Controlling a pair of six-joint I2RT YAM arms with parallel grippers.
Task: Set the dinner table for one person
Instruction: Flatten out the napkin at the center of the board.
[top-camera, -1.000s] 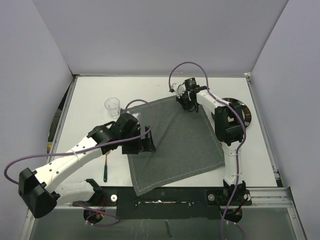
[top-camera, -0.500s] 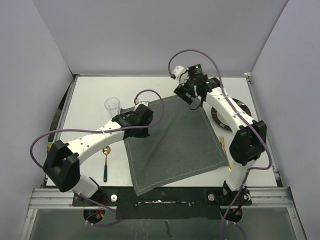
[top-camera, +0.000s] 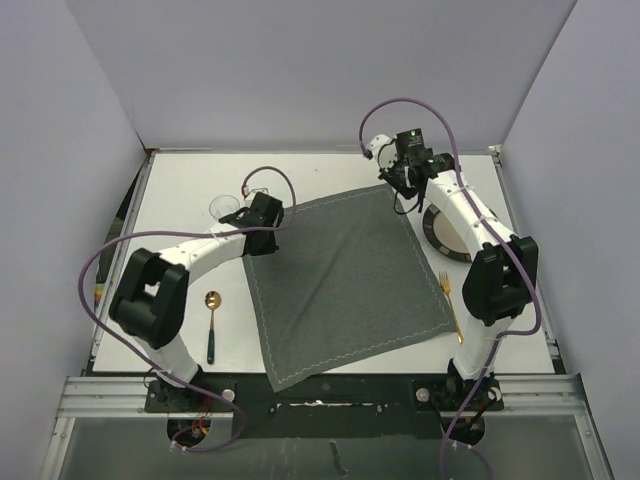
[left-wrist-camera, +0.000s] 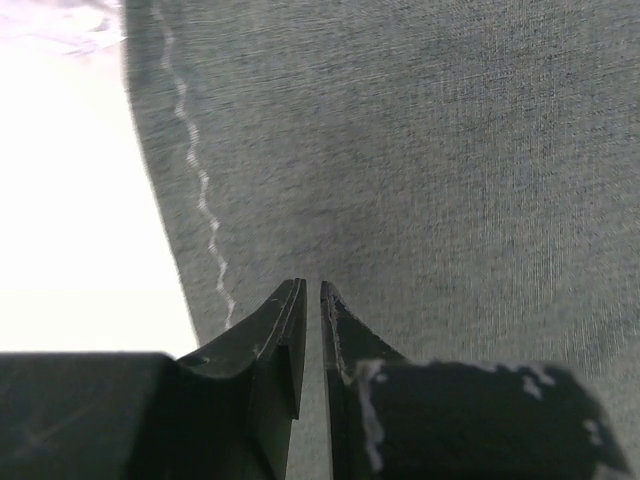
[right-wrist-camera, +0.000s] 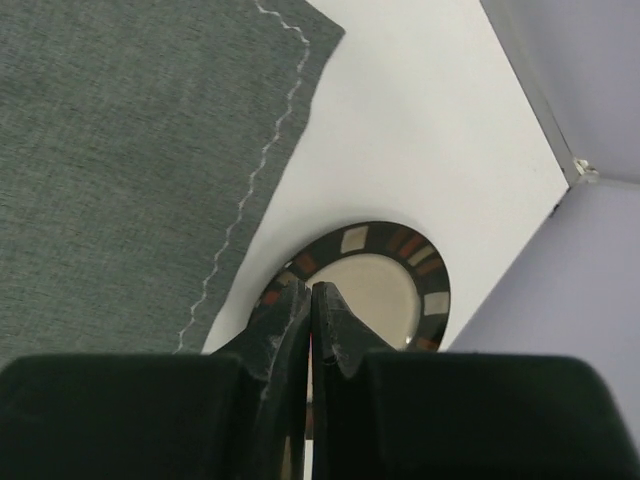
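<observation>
Top external view: left gripper (top-camera: 265, 232) and right gripper (top-camera: 406, 192) closed, empty, at the placemat's (top-camera: 345, 285) far corners; limp cloth, likely sliding over the surface (top-camera: 180, 190) if corner-pinched.

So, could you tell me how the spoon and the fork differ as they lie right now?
The spoon lies left of the placemat; the fork lies right of it. The spoon has a gold bowl and a dark handle; the fork looks gold throughout. Both rest on the white table, off the placemat, with their heads at the far end.
</observation>
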